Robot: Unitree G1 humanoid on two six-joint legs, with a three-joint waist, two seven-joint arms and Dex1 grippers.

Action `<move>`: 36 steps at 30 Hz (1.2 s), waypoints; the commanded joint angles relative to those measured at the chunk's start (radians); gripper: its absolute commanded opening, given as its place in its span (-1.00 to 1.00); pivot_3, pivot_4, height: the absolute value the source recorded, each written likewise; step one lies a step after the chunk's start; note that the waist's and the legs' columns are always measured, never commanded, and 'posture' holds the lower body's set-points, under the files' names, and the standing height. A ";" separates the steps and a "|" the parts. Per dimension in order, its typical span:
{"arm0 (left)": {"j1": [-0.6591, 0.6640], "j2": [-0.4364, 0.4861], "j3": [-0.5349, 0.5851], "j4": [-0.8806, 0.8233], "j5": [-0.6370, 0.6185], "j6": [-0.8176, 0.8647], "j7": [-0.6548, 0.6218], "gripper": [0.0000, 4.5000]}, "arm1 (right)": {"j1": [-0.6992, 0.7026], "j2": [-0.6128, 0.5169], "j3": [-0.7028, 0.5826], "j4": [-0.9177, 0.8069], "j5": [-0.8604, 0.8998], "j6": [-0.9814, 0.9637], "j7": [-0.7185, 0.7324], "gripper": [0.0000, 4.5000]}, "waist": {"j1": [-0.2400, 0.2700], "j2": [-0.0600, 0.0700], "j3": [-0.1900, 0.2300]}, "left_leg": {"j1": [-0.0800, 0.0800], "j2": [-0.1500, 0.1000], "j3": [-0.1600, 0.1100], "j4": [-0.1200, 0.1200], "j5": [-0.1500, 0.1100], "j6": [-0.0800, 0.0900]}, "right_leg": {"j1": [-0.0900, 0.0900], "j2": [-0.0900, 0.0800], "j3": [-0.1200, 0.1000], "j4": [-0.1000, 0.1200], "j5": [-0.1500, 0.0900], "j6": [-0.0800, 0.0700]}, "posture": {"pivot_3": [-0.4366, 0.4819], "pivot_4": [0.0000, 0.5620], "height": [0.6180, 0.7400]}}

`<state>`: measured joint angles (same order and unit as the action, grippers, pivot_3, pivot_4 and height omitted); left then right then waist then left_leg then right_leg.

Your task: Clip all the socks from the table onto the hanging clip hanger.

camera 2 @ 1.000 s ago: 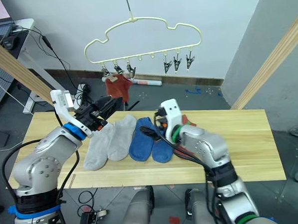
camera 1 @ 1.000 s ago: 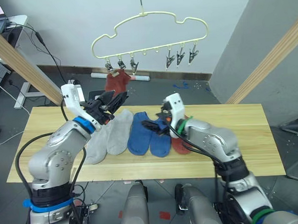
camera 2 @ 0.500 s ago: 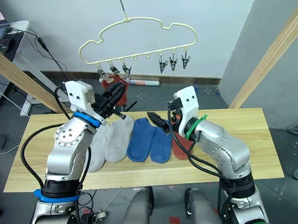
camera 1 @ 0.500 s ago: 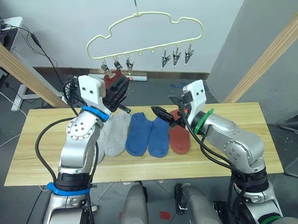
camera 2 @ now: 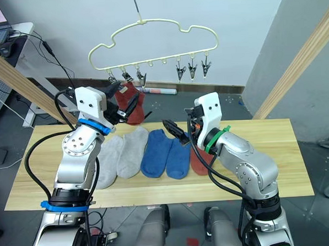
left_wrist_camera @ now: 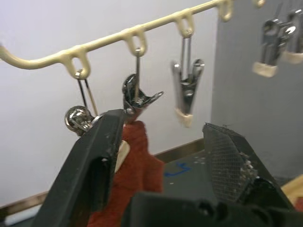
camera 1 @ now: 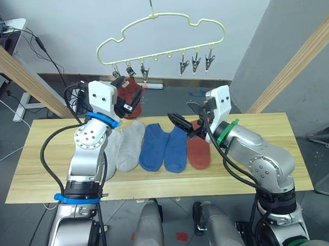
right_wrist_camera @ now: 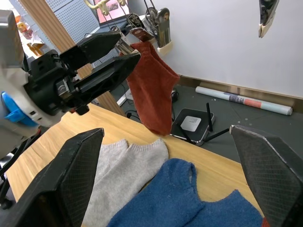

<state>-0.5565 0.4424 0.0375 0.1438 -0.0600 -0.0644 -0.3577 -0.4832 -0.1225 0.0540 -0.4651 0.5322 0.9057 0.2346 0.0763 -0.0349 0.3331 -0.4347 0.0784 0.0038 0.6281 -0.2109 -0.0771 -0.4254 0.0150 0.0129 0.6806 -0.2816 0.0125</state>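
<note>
- Left gripper, jaws spread and empty, sits beside the hung rust sock on the clip hanger.
- Right gripper, parted, hovers above the table.
- First sock clipped; next, close the left gripper at its clip.

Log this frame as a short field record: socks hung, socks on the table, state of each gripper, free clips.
socks hung: one rust red sock, clipped near the left end of the clip hanger
socks on table: five in a row on the table: two grey socks, two blue socks, one red sock
left gripper: open, raised at the hung sock's clip
right gripper: open, above the blue socks, holding nothing
free clips: three at right; left ones unclear
</note>
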 commanded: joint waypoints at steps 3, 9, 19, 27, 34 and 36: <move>-0.071 0.005 -0.010 0.081 0.083 -0.121 0.035 0.31 | -0.012 0.001 -0.020 -0.030 0.020 -0.007 0.000 1.00 | 0.000 0.000 0.000 | 0.000 0.000 0.000 0.000 0.000 0.000 | 0.000 0.000 -0.001 0.000 0.000 0.000 | 0.31 0.04 1.00; -0.131 0.009 -0.017 0.169 0.121 -0.191 0.033 0.31 | -0.015 0.003 -0.023 -0.034 0.028 0.001 -0.001 1.00 | 0.000 0.000 0.000 | 0.000 0.000 0.000 0.001 0.000 0.000 | 0.000 0.000 -0.002 0.001 0.000 0.000 | 0.30 0.06 1.00; -0.180 0.026 -0.013 0.250 0.148 -0.249 0.013 0.03 | -0.015 0.010 -0.031 -0.038 0.034 0.010 -0.008 1.00 | -0.001 0.000 0.000 | 0.000 0.000 0.000 0.001 0.001 -0.001 | 0.000 0.000 -0.002 0.001 0.000 -0.001 | 0.30 0.08 1.00; -0.174 0.022 -0.013 0.222 0.137 -0.231 -0.003 -0.72 | -0.016 0.015 -0.038 -0.035 0.036 0.015 -0.012 1.00 | 0.000 0.000 0.000 | 0.000 0.000 0.000 0.001 0.001 -0.001 | 0.000 0.000 -0.003 0.002 0.001 -0.001 | 0.30 0.09 1.00; -0.164 -0.010 0.010 0.181 0.081 -0.169 -0.014 -0.72 | -0.019 0.016 -0.038 -0.029 0.035 0.010 -0.012 1.00 | 0.000 0.000 0.000 | 0.000 0.000 0.000 0.001 0.001 -0.001 | 0.000 0.000 -0.003 0.002 0.001 -0.001 | 0.30 0.09 1.00; -0.160 -0.048 0.043 0.149 -0.004 -0.094 -0.022 -0.72 | -0.019 0.017 -0.037 -0.027 0.034 0.008 -0.013 1.00 | -0.001 0.000 0.000 | 0.000 0.000 0.000 0.002 0.001 -0.001 | 0.000 0.000 -0.003 0.002 0.001 -0.001 | 0.30 0.09 1.00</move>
<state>-0.7175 0.4073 0.0475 0.3540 0.0056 -0.1998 -0.3717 -0.4917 -0.1108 0.0235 -0.4647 0.5440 0.9269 0.2172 0.0758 -0.0350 0.3330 -0.4347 0.0785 0.0035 0.6297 -0.2098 -0.0779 -0.4250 0.0149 0.0098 0.6823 -0.2808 0.0112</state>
